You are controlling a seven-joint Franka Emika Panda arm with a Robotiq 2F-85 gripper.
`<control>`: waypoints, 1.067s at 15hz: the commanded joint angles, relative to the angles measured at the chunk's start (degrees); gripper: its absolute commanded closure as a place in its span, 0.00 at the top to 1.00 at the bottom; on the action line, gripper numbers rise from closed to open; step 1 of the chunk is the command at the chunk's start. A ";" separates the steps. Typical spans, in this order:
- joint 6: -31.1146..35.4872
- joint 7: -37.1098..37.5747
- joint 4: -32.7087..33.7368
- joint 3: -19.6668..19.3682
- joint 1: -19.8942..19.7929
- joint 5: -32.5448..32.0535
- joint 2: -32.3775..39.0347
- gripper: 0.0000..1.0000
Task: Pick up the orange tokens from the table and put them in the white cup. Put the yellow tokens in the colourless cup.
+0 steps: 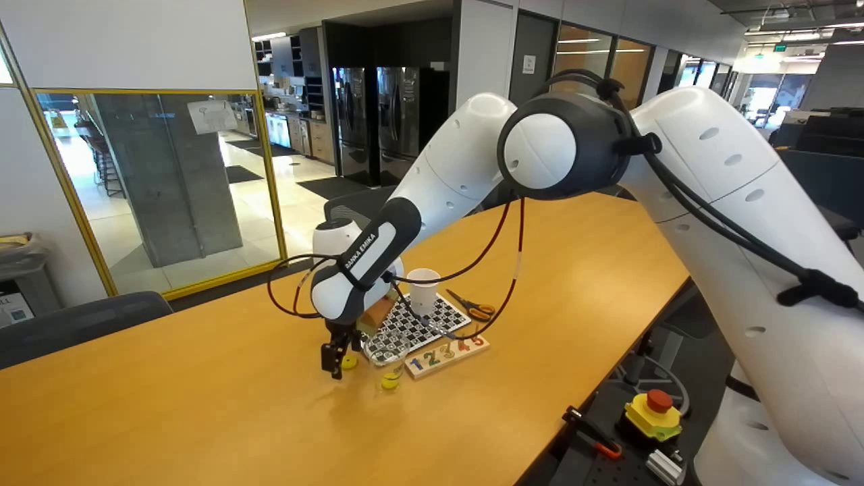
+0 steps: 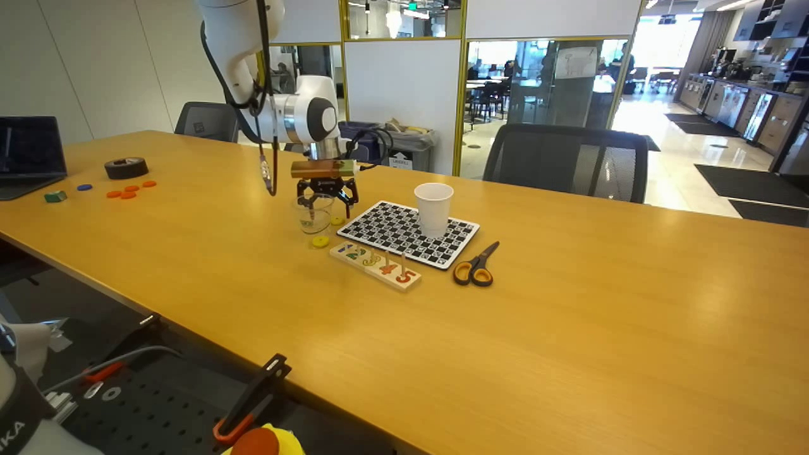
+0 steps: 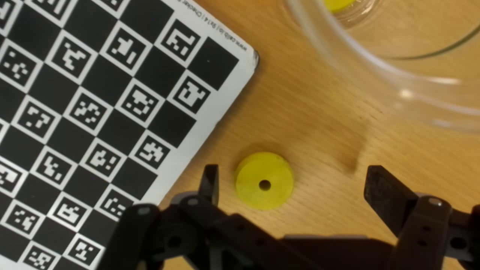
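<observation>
Yellow, round, holed through its centre, a token (image 3: 264, 180) lies between the parted jaws of the unclasped claw (image 3: 292, 168); just beside the claw, a clear cup (image 2: 316, 221) and a checkered board (image 3: 93, 127) printed "www.calib.io"; well apart from the claw, flat orange tokens (image 2: 128, 195); above it, the smooth white arm (image 1: 445, 169), lettered "EMIKA".

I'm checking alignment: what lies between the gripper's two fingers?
In the wrist view, a yellow token shows between the fingers of the open gripper; whether they reach down to its level is unclear.
</observation>
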 commanded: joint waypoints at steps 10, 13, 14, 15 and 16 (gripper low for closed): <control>-1.96 -0.41 3.39 0.32 -0.15 -0.52 1.49 0.42; -2.15 0.31 2.94 -0.01 0.05 -0.56 0.87 0.18; -2.24 0.72 2.53 -0.19 0.14 -0.56 0.45 0.17; -2.26 0.86 2.17 -0.24 0.13 -0.56 -0.09 0.17; -2.03 1.15 1.45 -0.40 0.20 -0.67 -1.22 0.17</control>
